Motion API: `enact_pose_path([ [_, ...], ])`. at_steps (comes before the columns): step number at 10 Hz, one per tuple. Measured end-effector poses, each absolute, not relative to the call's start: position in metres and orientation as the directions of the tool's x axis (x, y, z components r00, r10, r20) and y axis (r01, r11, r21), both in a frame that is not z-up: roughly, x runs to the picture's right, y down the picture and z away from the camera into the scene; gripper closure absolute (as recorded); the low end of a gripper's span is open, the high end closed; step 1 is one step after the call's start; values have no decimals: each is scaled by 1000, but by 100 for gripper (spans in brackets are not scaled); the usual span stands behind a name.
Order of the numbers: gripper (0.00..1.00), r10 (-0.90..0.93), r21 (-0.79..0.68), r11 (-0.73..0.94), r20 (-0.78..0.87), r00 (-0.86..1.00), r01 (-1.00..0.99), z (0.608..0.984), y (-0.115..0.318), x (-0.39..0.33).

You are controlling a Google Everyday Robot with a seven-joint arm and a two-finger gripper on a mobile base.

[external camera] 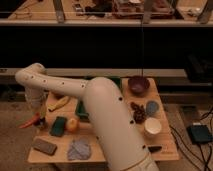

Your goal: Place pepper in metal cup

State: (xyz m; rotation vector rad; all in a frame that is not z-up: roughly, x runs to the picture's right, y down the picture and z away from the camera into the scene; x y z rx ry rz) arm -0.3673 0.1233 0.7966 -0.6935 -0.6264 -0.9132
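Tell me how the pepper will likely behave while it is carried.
The pepper is slim and long, sticking out sideways past the table's left edge by the gripper, so it may pivot or droop. Its skin looks smooth, so it could slip. It probably weighs little for its length.
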Motion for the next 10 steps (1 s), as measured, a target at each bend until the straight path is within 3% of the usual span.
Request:
enact_pose_path([
  [7,87,-488,-286,418,730,478,862,802,127,-363],
  [9,74,-482,-293,419,730,484,859,802,127,-363],
  [10,62,-479,-299,420,729,489,857,803,127,-361],
])
